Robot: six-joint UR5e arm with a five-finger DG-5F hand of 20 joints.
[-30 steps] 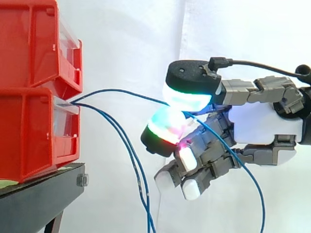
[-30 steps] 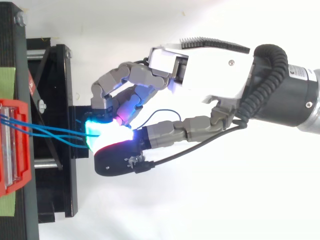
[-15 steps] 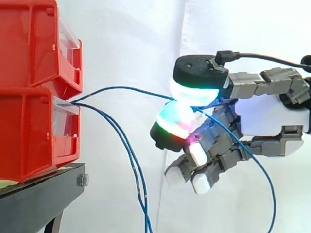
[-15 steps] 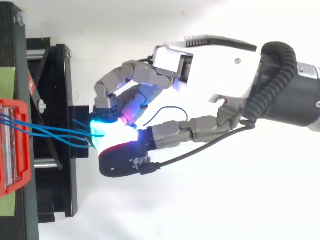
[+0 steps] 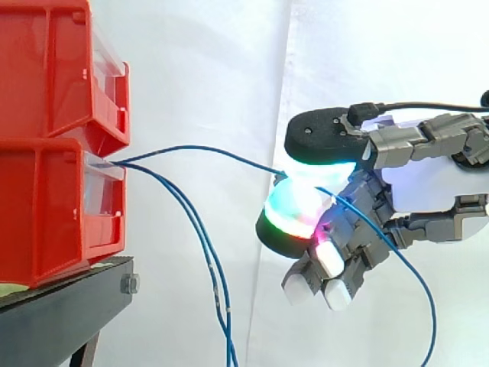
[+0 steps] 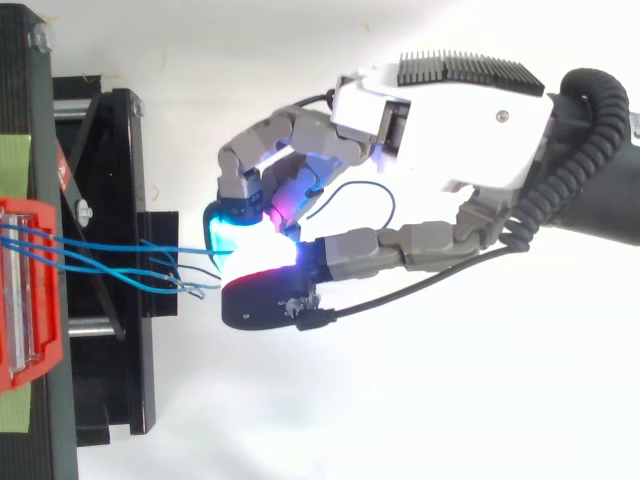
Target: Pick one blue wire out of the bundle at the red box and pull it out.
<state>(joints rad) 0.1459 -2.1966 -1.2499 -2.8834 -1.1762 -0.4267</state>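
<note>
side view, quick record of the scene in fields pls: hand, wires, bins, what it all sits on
grasp: hand shut on one blue wire, pinched between its glowing pads
wire path: from the front of the lower red bin in a shallow arc to the pads, then down past the hand
loose wires: other blue wires hang from the same bin front toward the bottom edge, apart from the hand
bins: upper red bin stacked on the lower one
support: black stand
backdrop: white curtain
</note>
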